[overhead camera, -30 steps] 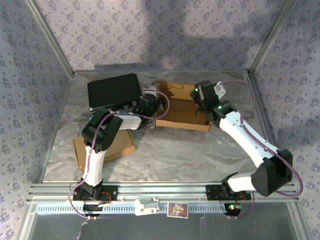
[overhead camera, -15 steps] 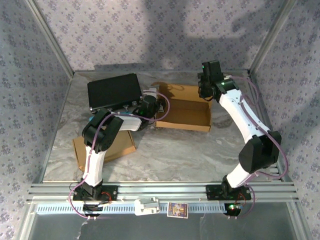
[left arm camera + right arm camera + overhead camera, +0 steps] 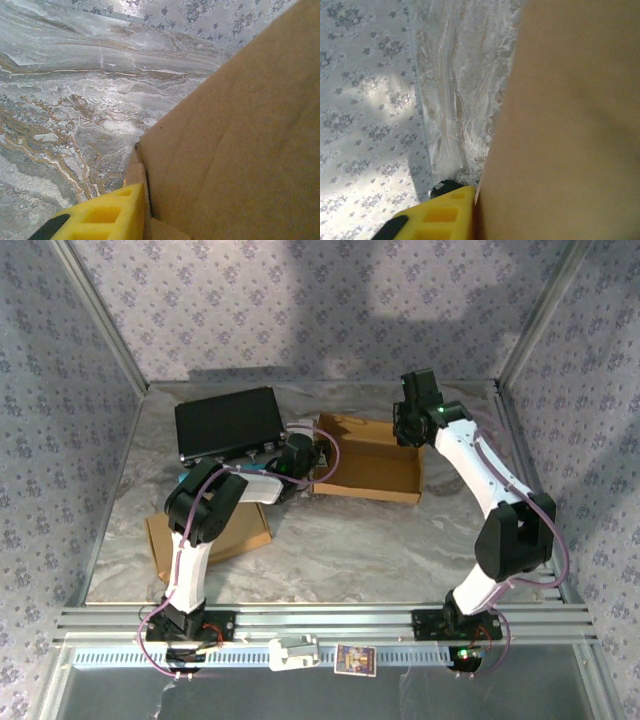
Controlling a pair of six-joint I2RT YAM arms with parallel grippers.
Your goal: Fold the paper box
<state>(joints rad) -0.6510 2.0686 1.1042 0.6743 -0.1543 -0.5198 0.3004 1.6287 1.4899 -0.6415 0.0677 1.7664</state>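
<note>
The brown paper box lies open-topped in the middle of the table, its walls standing. My left gripper is shut on its left wall. In the left wrist view a yellow finger presses the cardboard wall from outside; the other finger is hidden behind it. My right gripper sits at the box's back right corner. Its yellow finger lies flat against the cardboard wall, with the second finger hidden behind the wall.
A black case stands at the back left, close to the left arm. A flat brown cardboard piece lies at the front left. The marbled table has free room in front of the box. Patterned walls close the back and sides.
My right gripper has turned at the box's back right corner and closed on the wall there. The left gripper has kept its hold.
</note>
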